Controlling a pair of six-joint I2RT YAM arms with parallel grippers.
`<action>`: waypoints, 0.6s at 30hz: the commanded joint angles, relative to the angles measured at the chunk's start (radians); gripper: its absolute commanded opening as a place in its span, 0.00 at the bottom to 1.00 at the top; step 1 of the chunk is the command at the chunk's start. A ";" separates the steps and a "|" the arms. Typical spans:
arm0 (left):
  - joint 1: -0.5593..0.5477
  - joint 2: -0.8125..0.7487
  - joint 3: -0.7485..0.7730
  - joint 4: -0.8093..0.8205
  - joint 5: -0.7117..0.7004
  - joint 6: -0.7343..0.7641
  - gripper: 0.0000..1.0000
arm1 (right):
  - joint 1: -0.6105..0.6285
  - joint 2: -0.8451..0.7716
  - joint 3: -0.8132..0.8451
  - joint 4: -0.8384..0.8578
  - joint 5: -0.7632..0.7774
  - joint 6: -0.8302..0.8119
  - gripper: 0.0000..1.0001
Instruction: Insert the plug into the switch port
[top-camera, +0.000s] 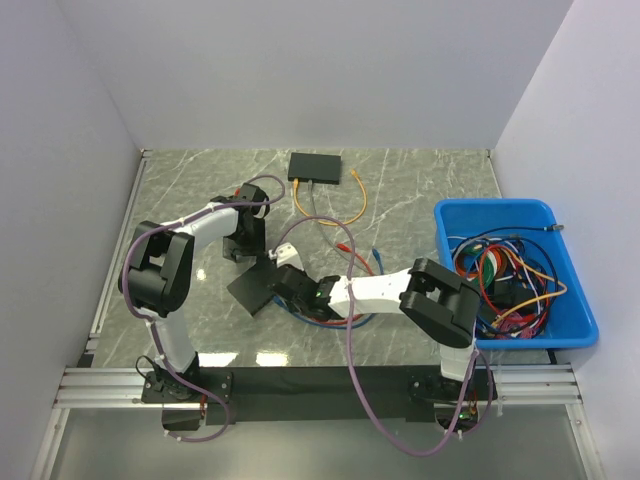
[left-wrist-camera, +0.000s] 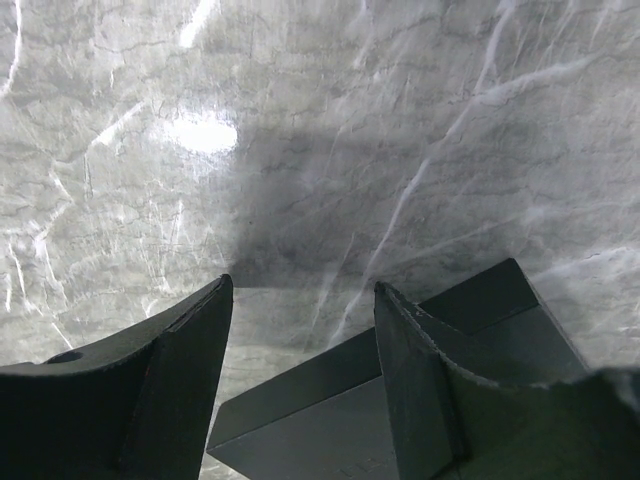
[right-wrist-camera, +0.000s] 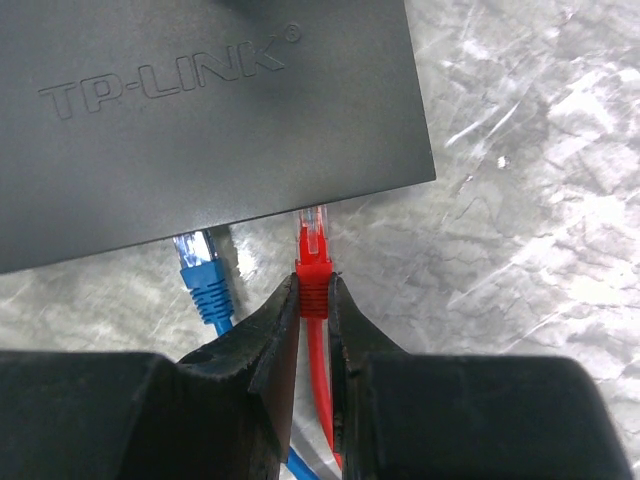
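While in one claw, one plug.

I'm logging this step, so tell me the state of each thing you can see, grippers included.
Switch: flat on the table, label up.
Red plug: tip at the switch edge, mostly outside.
Right gripper: shut on red plug.
Left gripper: open, holding nothing.
Blue plug: ungripped, tip at the same edge.
Blue bin: full of cables.

A blue bin holding tangled cables stands at the right edge of the marble table.
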 joint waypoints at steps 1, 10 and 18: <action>-0.025 0.025 0.008 -0.032 0.046 0.021 0.64 | -0.015 0.017 0.067 0.024 0.104 -0.002 0.00; -0.029 0.030 0.008 -0.031 0.051 0.023 0.64 | -0.037 0.009 0.058 0.021 0.113 -0.006 0.00; -0.028 0.038 0.009 -0.035 0.042 0.023 0.64 | -0.038 -0.040 0.018 0.032 0.116 -0.008 0.00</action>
